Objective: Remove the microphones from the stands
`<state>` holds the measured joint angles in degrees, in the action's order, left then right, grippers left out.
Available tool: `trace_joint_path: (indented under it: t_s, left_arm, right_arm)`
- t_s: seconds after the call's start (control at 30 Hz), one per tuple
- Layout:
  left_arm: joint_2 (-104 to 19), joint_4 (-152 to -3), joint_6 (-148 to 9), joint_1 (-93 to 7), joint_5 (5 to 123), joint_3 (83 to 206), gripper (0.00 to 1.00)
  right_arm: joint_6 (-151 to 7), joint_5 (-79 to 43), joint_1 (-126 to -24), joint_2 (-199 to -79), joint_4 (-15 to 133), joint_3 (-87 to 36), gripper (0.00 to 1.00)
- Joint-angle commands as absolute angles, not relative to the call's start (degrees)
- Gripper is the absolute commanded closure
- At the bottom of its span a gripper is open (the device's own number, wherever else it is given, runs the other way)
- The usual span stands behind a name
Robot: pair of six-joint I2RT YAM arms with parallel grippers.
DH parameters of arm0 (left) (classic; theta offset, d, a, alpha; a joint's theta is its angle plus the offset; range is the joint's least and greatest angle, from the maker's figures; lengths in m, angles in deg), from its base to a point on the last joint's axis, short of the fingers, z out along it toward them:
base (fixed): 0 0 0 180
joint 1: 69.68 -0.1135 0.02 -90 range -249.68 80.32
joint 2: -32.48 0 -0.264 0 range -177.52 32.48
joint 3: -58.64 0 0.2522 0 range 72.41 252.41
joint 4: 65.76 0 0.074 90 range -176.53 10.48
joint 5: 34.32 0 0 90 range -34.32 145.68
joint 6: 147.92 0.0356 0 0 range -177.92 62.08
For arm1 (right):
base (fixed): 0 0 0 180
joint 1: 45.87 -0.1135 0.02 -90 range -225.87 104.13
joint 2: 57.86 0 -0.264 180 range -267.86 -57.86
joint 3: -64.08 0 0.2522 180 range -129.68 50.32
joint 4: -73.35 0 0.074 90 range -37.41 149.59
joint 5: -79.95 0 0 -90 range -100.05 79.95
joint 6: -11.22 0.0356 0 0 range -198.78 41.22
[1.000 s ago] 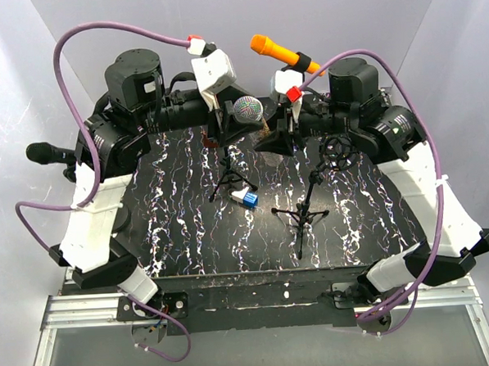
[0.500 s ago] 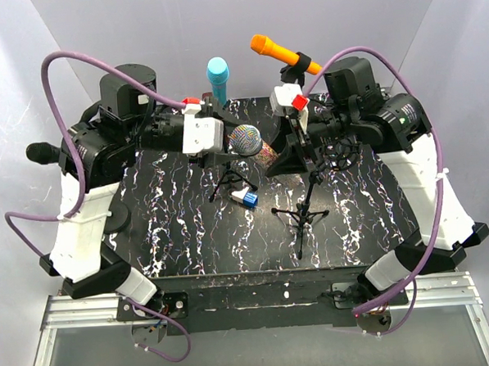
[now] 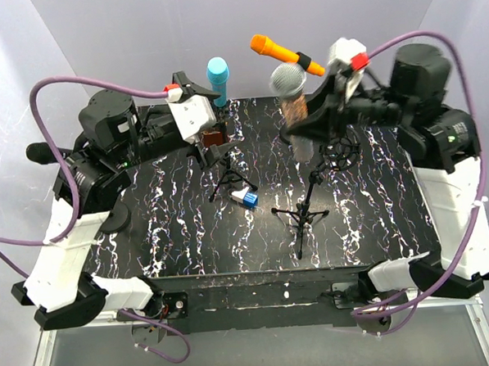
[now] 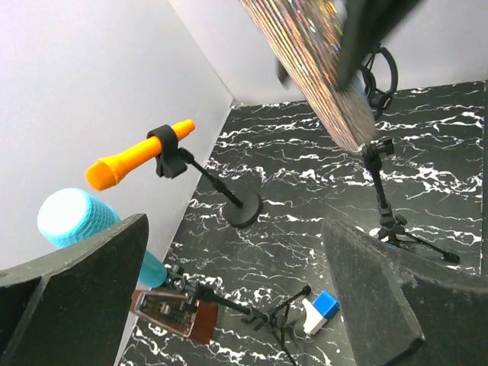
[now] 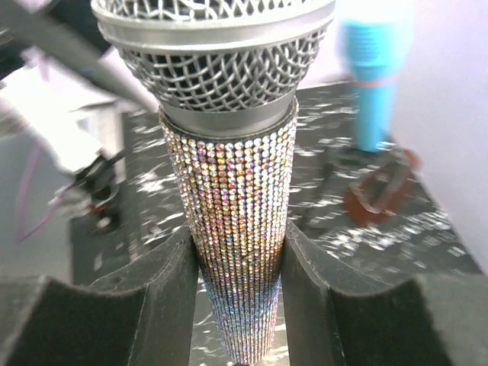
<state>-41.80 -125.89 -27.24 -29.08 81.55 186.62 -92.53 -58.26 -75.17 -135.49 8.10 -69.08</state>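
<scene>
Two arms are working over a black marbled table [image 3: 190,235]. The right gripper [image 5: 238,282] is clamping the rhinestone microphone [image 3: 292,98] by its tapered body, holding it grille-up in the air at 1 o'clock of the tabletop, clear of the stand [image 3: 228,174]. The left gripper [image 4: 229,267] is standing spread wide, grasping nothing, just beside the blue microphone at 11 o'clock. Any marking on the brown box is too small to read. Blur is smearing the right wrist view's background. The left wrist view is cutting off the microphone's grille, yet is showing the round base [image 4: 244,210] under the orange microphone [image 3: 279,52], which the top view is not showing.
</scene>
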Motion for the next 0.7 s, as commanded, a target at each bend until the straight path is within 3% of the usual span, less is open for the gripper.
trace_joint_path:
  t_s: [0.0,0.1,0.27,0.47,0.67]
  left_arm:
    - [-37.75,-123.89,-26.74,-29.16,77.47,182.28,0.02]
    - [-33.72,-128.47,-15.05,-29.25,80.47,175.79,0.04]
    - [-30.72,-130.94,-12.92,-29.16,81.26,170.41,0.02]
    - [-29.75,-136.03,-11.61,-29.16,81.79,167.16,0.02]
    - [-26.59,-142.29,-3.94,-29.16,81.36,160.57,0.02]
  right_arm:
    - [-77.57,-49.45,-63.75,-132.75,25.55,-68.51,0.99]
    - [-73.08,-42.69,-56.44,-131.52,31.62,-65.89,0.99]
    - [-73.67,-24.23,-49.66,-128.10,34.98,-55.88,0.99]
    - [-92.55,-5.34,-47.45,-122.73,33.66,-33.66,0.99]
    - [-96.10,-8.91,-37.62,-123.86,21.38,-22.11,0.99]
